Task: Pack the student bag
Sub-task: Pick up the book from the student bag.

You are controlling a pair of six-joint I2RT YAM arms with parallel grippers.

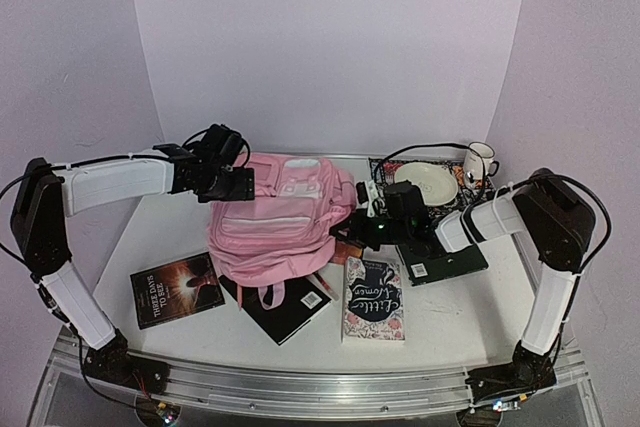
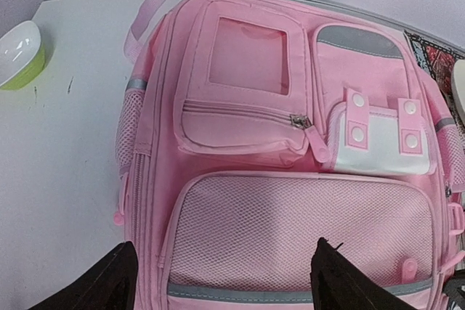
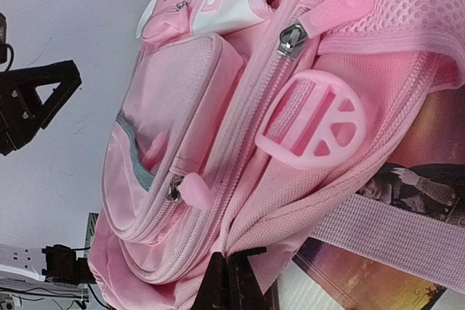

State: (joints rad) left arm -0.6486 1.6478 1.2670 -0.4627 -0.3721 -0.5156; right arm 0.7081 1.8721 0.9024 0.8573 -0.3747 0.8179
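Found the right gripper (image 3: 229, 266) pinched shut, tips pressed against the side seam of the student bag (image 3: 182, 121). Could not tell about any cloth nipped between the tips. Spotted the big zip tab (image 3: 336, 6) further along that same side, past the tips, on a zip pulled closed. Found the left gripper (image 2: 225, 263) spread wide, holding nothing, hanging over the bag's front pockets.

Saw the bag lying flat on the table (image 1: 450, 322) between the 2 arms, long way running from far to near. Judged the right arm the nearer one to the zip tab, so likely the 1 to pull it.

Counted 1 bag, 1 plate (image 1: 440, 193) to the right of the bag, 1 mug (image 1: 480, 160) beyond the plate, and 1 green bowl (image 2: 19, 52) on the bag's left. Counted 4 books: 1 dark book (image 1: 177, 289) near-left of the bag, 1 black book (image 1: 292, 309) partly under the bag, 1 flowery book (image 1: 373, 297) near-right of the bag, 1 green book (image 1: 452, 262) right of the bag.
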